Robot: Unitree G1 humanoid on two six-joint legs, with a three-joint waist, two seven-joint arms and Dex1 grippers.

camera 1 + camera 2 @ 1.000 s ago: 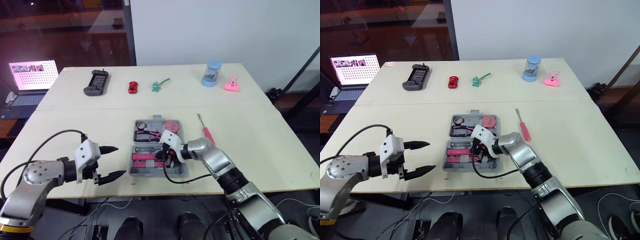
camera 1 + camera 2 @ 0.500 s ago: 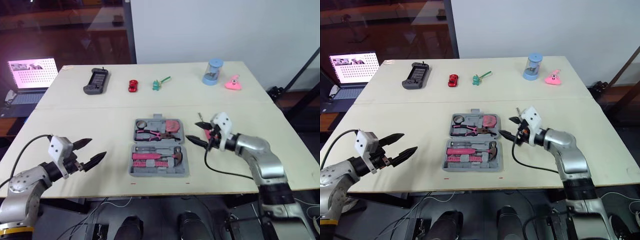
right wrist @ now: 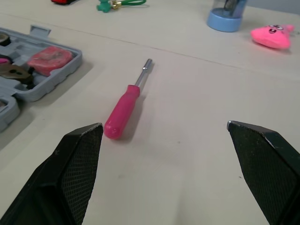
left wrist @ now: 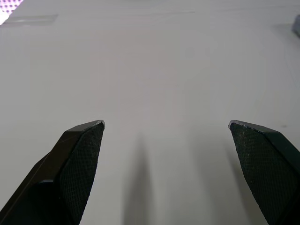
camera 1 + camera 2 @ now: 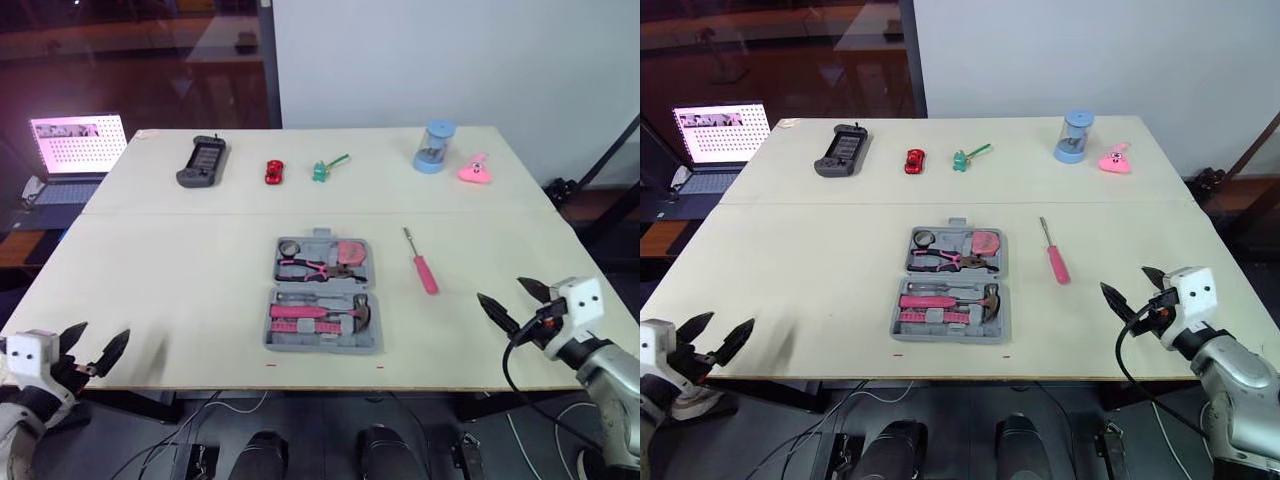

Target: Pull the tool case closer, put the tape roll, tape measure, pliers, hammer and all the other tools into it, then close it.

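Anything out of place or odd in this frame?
One thing: the pink screwdriver lies loose to the right of the open tool case, apart from it and not yet packed. Nothing looks spilled or damaged.

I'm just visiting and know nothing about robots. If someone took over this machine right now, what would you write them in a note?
The left end effector is open and empty, by the table's near left edge.
The right end effector is open and empty, near right, short of the screwdriver.
The case lies open mid-table, holding the pliers, hammer, tape roll and tape measure.
Done: those four are packed.
Left: put the screwdriver, lying right of the case, inside, then close the case.
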